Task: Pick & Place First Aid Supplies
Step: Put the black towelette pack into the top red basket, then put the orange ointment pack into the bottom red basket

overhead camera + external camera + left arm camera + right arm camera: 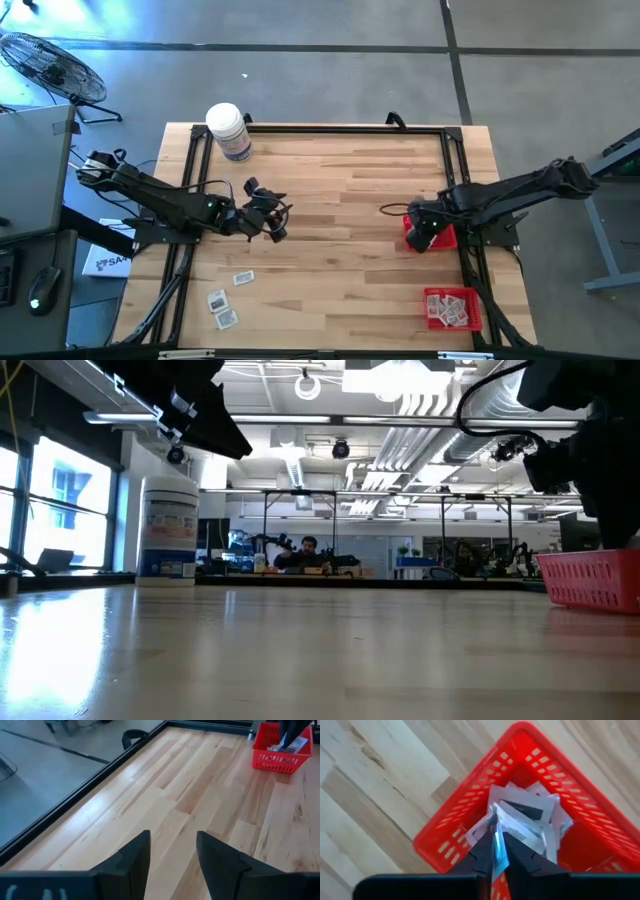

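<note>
**Packet Held Over Red Basket at the Table's Right Side**

A light wooden table (pixel 330 240) framed by black rails is seen on a grey concrete floor, with a fan (pixel 55 70) standing off its far left corner. In the low view an open hall with ceiling lights and a seated person (pixel 308 550) far behind is shown. Near the left far corner a white bottle (pixel 229 131) stands upright. The left gripper (pixel 275 215) is held above bare wood left of centre, its fingers (pixel 135 857) parted and empty. Three packets (pixel 226 298) lie loose near the front left. At the right, the right gripper (pixel 497 852) is poised over a red basket (pixel 465 827), its fingers pinched on a thin packet (pixel 498 851) held edge-on above others in that basket. A second basket (pixel 452 308) with packets sits at the front right. The packets' print cannot be read, and the first basket is largely hidden under the arm from above.
</note>
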Motion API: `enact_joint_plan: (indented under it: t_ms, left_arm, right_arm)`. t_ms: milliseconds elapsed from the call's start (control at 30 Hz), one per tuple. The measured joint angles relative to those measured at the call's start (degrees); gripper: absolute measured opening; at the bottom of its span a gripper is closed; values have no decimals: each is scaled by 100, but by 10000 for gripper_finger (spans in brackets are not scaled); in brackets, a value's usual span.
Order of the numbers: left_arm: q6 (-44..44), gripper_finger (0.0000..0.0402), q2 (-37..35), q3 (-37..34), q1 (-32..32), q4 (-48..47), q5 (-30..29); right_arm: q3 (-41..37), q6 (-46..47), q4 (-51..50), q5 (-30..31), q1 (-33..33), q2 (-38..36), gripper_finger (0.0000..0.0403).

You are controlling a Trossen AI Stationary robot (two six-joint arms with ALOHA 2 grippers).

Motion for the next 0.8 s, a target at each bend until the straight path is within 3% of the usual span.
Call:
enact_joint_plan:
  t_ms: [200,333,433,533,667,800]
  left_arm:
    - [0,156,0,0,0,-19,-37]
    - [0,156,0,0,0,-94,89]
    - [47,156,-83,0,-4,-237,424]
    - [114,156,-235,0,-57,-367,1194]
    - [-62,156,-317,7,-322,-727,2504]
    - [-812,156,-319,4,-755,-1448,3198]
  right_arm:
    - [-30,26,-78,-219,-2,0,76]
    - [440,125,-626,-226,-13,0,101]
    - [1069,-36,-1119,140,-11,0,107]
    - [1694,-535,-1162,948,-11,0,104]
    - [2107,-1650,51,2160,0,-5,97]
    - [1834,-3103,2210,2378,13,-2,92]
